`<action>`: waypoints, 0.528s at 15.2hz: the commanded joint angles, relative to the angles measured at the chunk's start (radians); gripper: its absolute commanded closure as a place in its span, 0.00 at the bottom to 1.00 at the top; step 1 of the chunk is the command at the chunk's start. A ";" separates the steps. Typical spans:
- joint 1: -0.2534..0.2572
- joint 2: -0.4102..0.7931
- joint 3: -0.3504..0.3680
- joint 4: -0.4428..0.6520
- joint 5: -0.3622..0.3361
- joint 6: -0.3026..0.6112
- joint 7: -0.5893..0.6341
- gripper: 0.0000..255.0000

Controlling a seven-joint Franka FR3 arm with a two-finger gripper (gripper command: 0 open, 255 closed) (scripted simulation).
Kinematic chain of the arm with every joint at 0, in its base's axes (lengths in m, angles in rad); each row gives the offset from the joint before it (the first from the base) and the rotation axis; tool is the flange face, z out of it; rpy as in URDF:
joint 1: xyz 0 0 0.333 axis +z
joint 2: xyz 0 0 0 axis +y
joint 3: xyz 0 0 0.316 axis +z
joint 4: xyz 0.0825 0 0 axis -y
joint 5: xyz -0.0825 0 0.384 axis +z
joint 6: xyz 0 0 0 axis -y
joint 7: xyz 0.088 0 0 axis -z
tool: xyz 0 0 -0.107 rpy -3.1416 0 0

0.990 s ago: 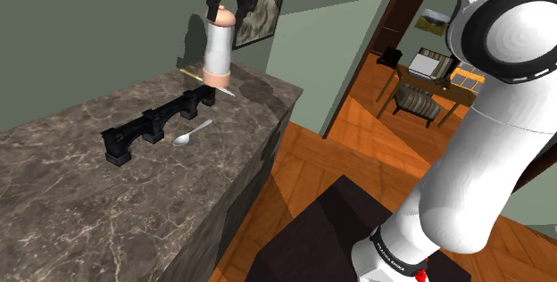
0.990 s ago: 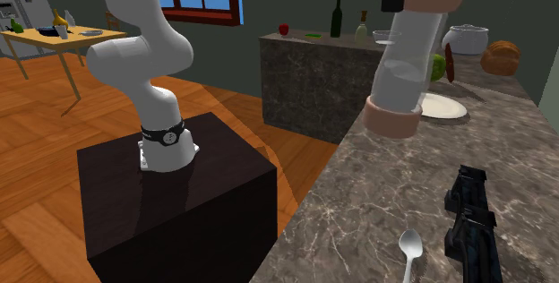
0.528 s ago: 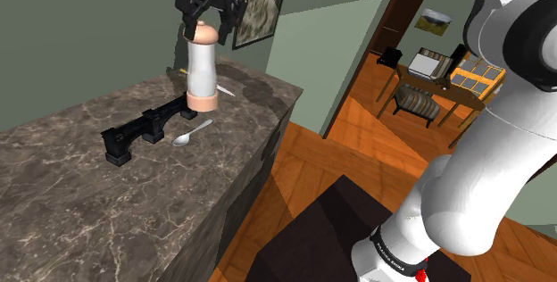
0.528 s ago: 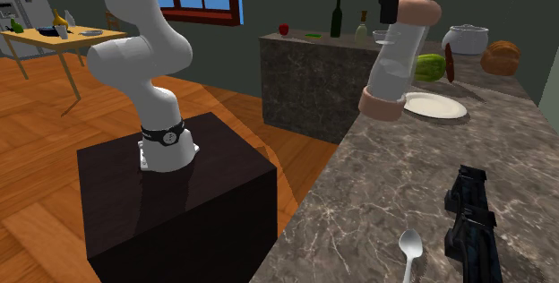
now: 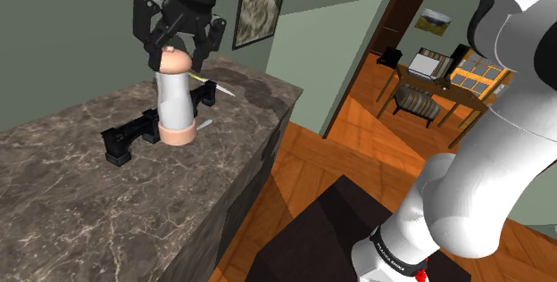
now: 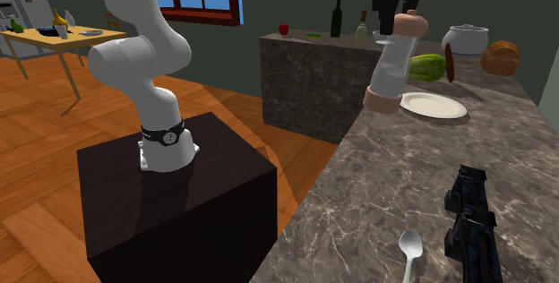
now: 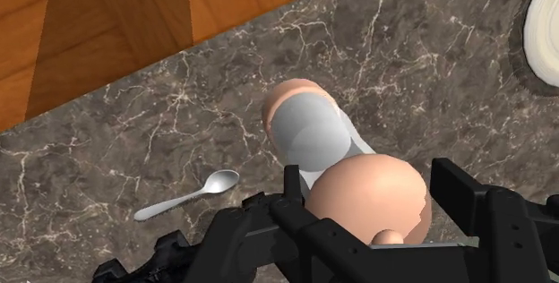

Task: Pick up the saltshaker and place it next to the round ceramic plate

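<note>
your pincer point(image 5: 178, 50) is clamped on the rounded pinkish cap of the saltshaker point(image 5: 176, 97), one black finger on each side of it, as the wrist view point(image 7: 372, 232) shows plainly. the shaker point(image 6: 394, 66) hangs from that grip, clear of the marble bench point(image 6: 358, 210). its pale body leans a little in the second exterior view and its pinkish base is the lowest part. you are in the carry step: the pick looks done and the placing is not.

the white round plate point(image 6: 433, 105) lies flat on the bench. from the second exterior view the shaker's base is near the plate's rim on that view's left, and seems to be raised above the stone. in the wrist view the plate's edge point(image 7: 542, 30) sits off to one side of the shaker point(image 7: 345, 160), with bare marble point(image 7: 430, 48) under the base.

next, judge your spot on the bare stone just beside the plate, not over its rim. bring the shaker down straight, letting the base meet the bench flat so the lean is taken out before you let go. open the fingers only once it stands on its own, then lift away upward to avoid tipping it by the cap. the spoon point(image 6: 410, 250) and the black rack point(image 6: 470, 223) lie well apart from the plate and should not trouble you.
</note>
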 commanded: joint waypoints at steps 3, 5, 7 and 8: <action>0.054 0.021 0.046 -0.011 -0.021 0.044 0.100 1.00; 0.081 0.034 0.067 -0.015 -0.033 0.065 0.147 1.00; 0.107 0.052 0.087 -0.013 -0.048 0.084 0.194 1.00; 0.121 0.063 0.097 -0.011 -0.056 0.093 0.219 1.00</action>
